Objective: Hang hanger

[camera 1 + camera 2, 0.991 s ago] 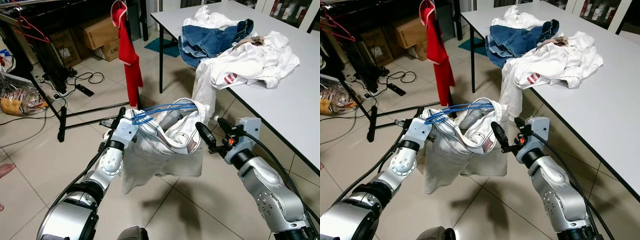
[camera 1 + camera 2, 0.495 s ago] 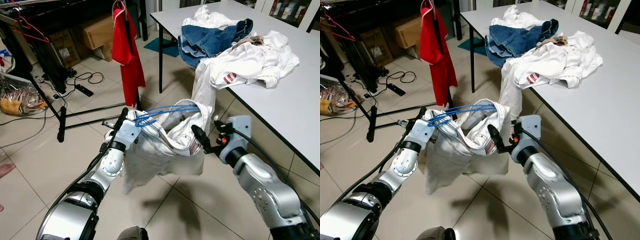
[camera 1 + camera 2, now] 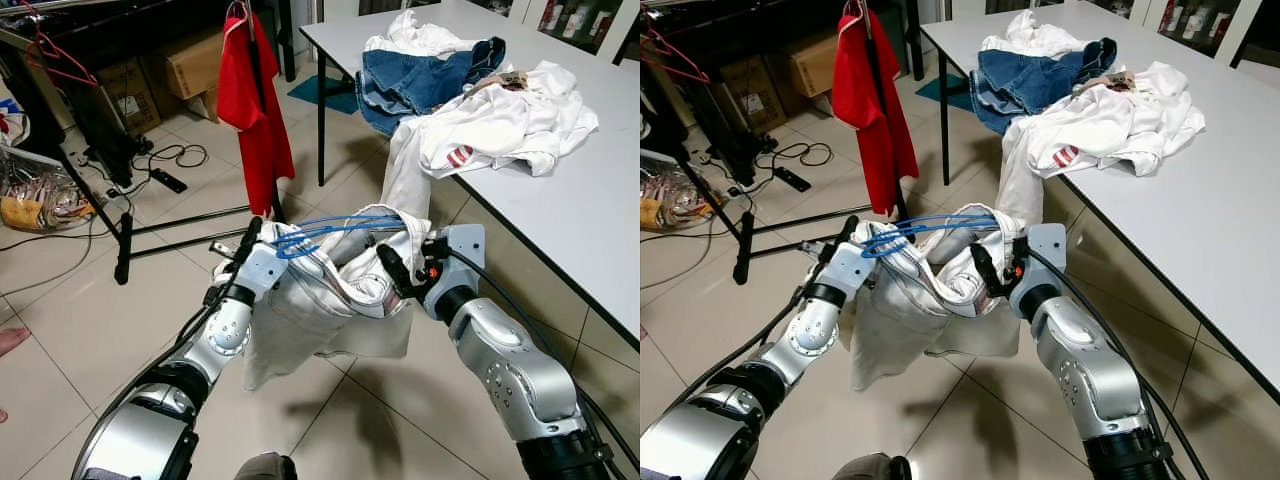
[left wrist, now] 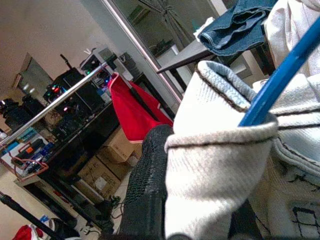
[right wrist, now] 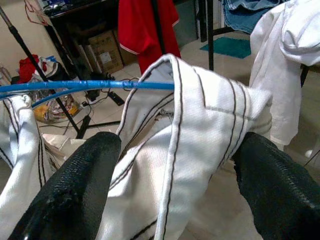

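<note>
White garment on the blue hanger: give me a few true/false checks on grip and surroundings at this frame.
1. Both grippers are at the white garment. True.
2. The blue hanger is already on the rack. False: it sits in the garment between the left gripper and the right gripper.
3. A red shirt hangs behind. True.
4. The denim piece lies on the floor. False: it is on the table.

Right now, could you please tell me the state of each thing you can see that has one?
White garment: held up by the left gripper, draped on the hanger.
Blue hanger: inside the garment, not hung.
Left gripper: shut on the garment.
Right gripper: open around a fold.
Red shirt: hanging.
Jeans: crumpled on the table.
</note>
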`<state>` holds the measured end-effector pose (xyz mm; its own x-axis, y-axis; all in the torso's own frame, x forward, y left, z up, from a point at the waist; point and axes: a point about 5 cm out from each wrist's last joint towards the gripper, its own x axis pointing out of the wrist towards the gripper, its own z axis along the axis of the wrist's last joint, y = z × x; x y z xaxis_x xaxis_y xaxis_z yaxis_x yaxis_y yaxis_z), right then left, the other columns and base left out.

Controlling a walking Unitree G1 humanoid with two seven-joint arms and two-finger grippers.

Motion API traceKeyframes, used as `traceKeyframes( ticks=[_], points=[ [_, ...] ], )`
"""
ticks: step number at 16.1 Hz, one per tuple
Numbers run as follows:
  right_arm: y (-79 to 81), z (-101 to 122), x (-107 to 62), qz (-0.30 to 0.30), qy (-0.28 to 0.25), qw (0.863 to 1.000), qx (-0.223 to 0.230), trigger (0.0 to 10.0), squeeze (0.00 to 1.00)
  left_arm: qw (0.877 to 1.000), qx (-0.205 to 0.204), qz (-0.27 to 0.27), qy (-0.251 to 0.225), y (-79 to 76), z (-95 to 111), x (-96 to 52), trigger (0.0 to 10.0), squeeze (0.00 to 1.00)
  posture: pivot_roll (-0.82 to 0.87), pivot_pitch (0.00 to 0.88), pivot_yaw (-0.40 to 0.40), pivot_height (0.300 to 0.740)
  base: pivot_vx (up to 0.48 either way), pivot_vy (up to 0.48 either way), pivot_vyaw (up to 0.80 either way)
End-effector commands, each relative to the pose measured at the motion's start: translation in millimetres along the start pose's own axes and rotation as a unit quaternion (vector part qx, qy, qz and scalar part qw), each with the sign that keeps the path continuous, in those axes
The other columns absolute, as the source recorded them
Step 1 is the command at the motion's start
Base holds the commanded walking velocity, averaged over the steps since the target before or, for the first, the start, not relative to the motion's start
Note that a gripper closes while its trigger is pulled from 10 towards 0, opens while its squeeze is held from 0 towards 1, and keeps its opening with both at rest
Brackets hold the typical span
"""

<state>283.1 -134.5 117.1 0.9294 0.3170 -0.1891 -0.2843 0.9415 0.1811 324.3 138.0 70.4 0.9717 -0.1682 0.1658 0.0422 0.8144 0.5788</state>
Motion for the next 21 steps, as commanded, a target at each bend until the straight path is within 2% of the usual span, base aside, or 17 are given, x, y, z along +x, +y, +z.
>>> traceKeyframes(
  ticks=[1, 4, 8, 11, 14, 18, 21],
  points=[
    [-5.9, 7, 0.9, -0.014, -0.016, 1.000, -0.003, 0.0, 0.00, 0.999, -0.003, 0.023, -0.022, 6.8, 6, 4.8, 10.0, 0.00, -0.02, 0.000, 0.091, 0.740, 0.000, 0.000, 0.00],
    [-8.8, 11, -0.4, -0.016, -0.036, 0.999, -0.017, 0.0, 0.00, 0.999, -0.002, 0.023, -0.023, 6.5, 6, 4.5, 10.0, 0.00, -0.02, 0.000, 0.091, 0.740, 0.000, 0.000, 0.00],
    [0.5, 12, -2.8, 0.023, -0.050, 0.998, -0.025, 0.0, 0.00, 0.999, 0.001, 0.021, -0.026, 6.0, 7, 5.1, 10.0, 0.00, -0.02, 0.000, 0.091, 0.740, 0.000, 0.000, 0.00],
    [2.7, 4, -3.3, 0.033, -0.032, 0.998, -0.037, 0.0, 0.00, 0.999, 0.003, 0.022, -0.028, 6.4, 7, 5.0, 10.0, 0.00, -0.02, 0.000, 0.091, 0.740, 0.000, 0.000, 0.00],
    [-2.6, -4, -3.3, 0.017, -0.013, 0.999, -0.044, 0.0, 0.00, 0.999, 0.004, 0.023, -0.030, 6.5, 8, 5.0, 10.0, 0.00, -0.02, 0.000, 0.090, 0.740, 0.000, 0.000, 0.00],
    [-7.0, 3, -2.8, 0.001, -0.036, 0.999, -0.028, 0.0, 0.00, 0.999, 0.005, 0.020, -0.032, 5.2, 8, 4.7, 10.0, 0.00, -0.02, 0.000, 0.090, 0.740, 0.000, 0.000, 0.00],
    [-6.9, 20, -2.5, 0.004, -0.087, 0.996, 0.013, 0.0, 0.00, 1.000, -0.007, 0.003, -0.015, 1.4, 6, 4.5, 10.0, 0.00, -0.02, 0.000, 0.090, 0.740, 0.000, 0.000, 0.00]
  ],
)
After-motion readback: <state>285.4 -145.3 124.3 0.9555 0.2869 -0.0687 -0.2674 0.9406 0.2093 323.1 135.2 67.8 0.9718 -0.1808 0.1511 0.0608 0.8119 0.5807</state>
